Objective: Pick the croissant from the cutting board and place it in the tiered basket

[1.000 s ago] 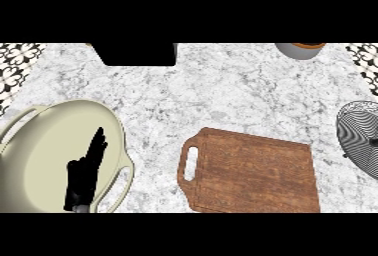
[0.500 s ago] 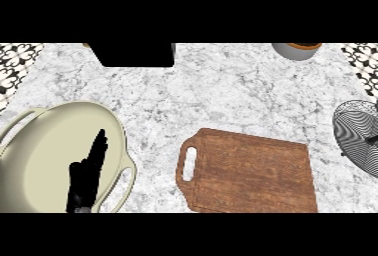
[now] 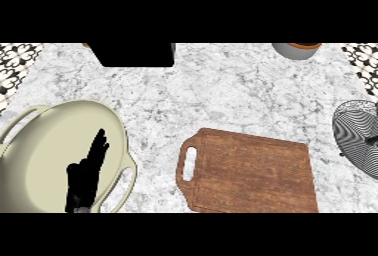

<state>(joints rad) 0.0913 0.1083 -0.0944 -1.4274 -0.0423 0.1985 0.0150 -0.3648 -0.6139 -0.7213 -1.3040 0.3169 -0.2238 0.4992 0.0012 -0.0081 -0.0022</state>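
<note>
Oddly, the cutting board [image 3: 251, 172] lies bare on the marble counter [image 3: 221, 90]: no croissant shows on it or anywhere else in the head view. A wire, mesh-like thing at the right edge [image 3: 358, 137] may be the tiered basket, though only part of it shows. The left hand [image 3: 87, 172] rests over a cream, handled dish [image 3: 44, 150] at lower left, its fingers straight and holding nothing. The right hand is out of view, so whether it carries the croissant cannot be told. I judge the step to be at or after the pick; the next move calls for finding the croissant, then bringing it to the basket.
</note>
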